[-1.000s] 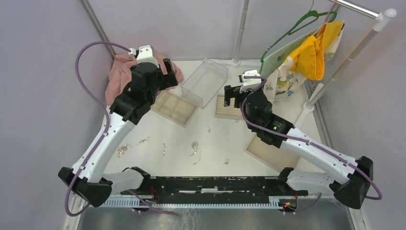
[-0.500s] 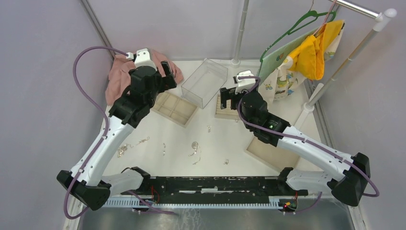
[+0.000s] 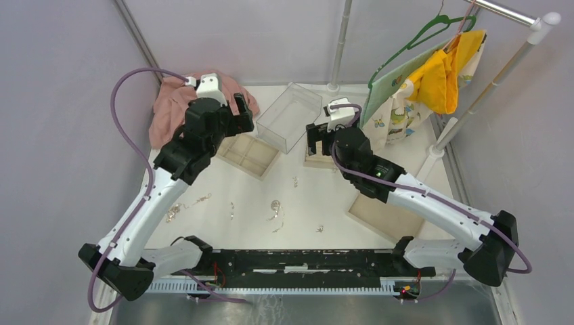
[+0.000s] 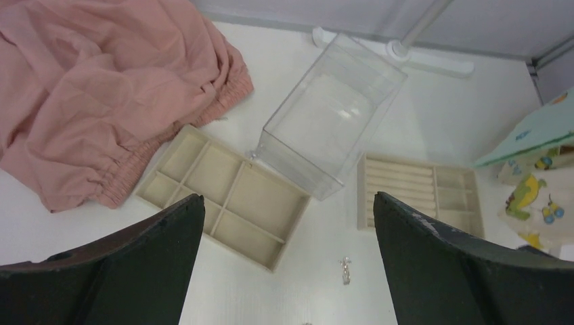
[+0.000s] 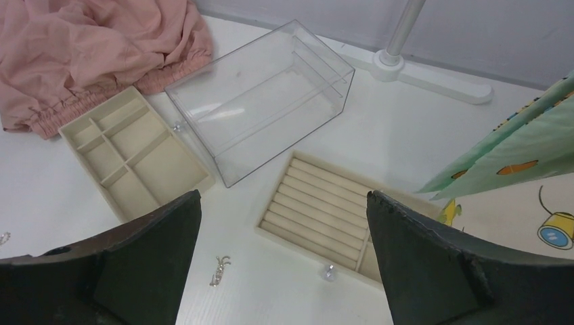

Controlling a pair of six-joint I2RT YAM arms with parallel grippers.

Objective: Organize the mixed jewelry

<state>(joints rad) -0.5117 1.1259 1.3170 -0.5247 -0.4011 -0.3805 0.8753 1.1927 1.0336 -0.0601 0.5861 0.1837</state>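
While the mixed jewelry lies scattered on the near desk, unsorted, you are at the start and must next lower onto one tiny piece. Both arms stretch far back, high over the beige trays, left fingers and right fingers spread wide, empty.
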